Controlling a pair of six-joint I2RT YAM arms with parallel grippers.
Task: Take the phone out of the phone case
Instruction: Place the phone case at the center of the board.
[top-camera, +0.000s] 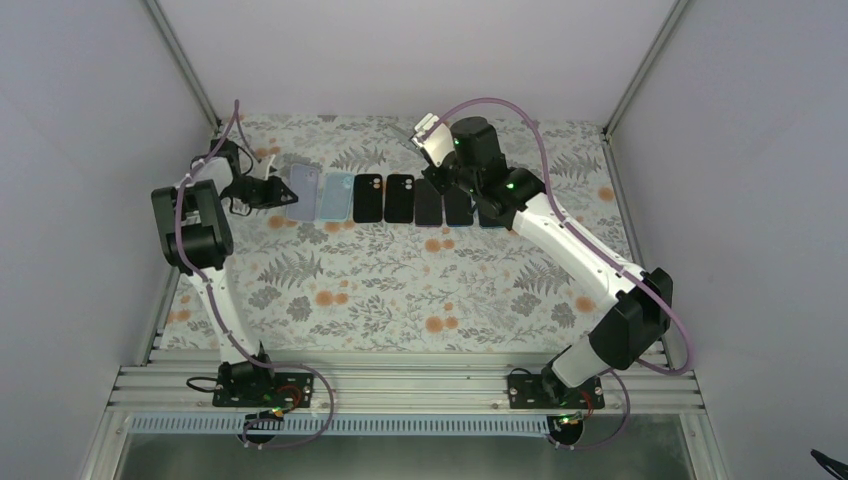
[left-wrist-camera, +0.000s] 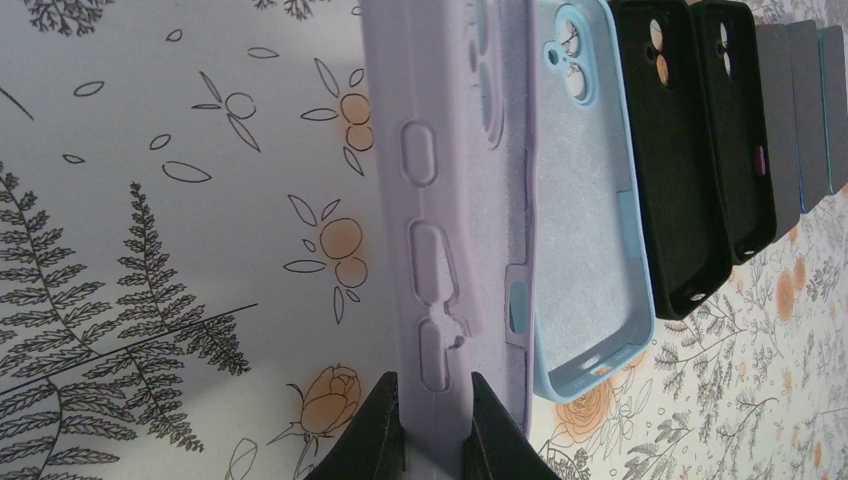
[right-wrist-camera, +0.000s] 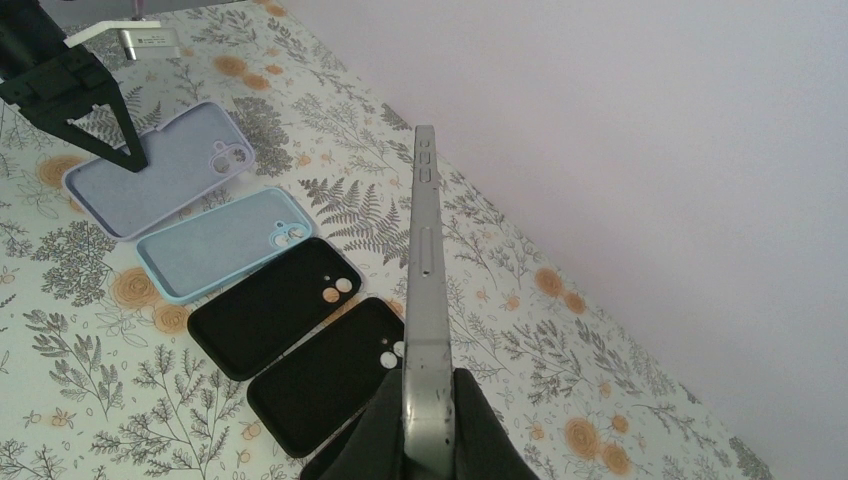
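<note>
Item one — phone (right-wrist-camera: 425, 280), out of any case and raised edge-on above the row, its lower end pinched between the closed fingers of my right gripper (right-wrist-camera: 428, 395), presumably to carry it clear of the cases. Item two — lilac case (left-wrist-camera: 450, 200), lying open side up on the table (right-wrist-camera: 100, 380) at the row's left end, my left gripper (left-wrist-camera: 435, 400) clamped on its long side wall, I judge to pin it down. Holdings: lilac case, light blue case (right-wrist-camera: 225, 245) and two black cases (right-wrist-camera: 275, 315) all show bare interiors

Cases (top-camera: 385, 198) lie close side by side across the far counter (top-camera: 400, 290). Nearer the arm bases (top-camera: 250, 385), the counter gives passing room.
</note>
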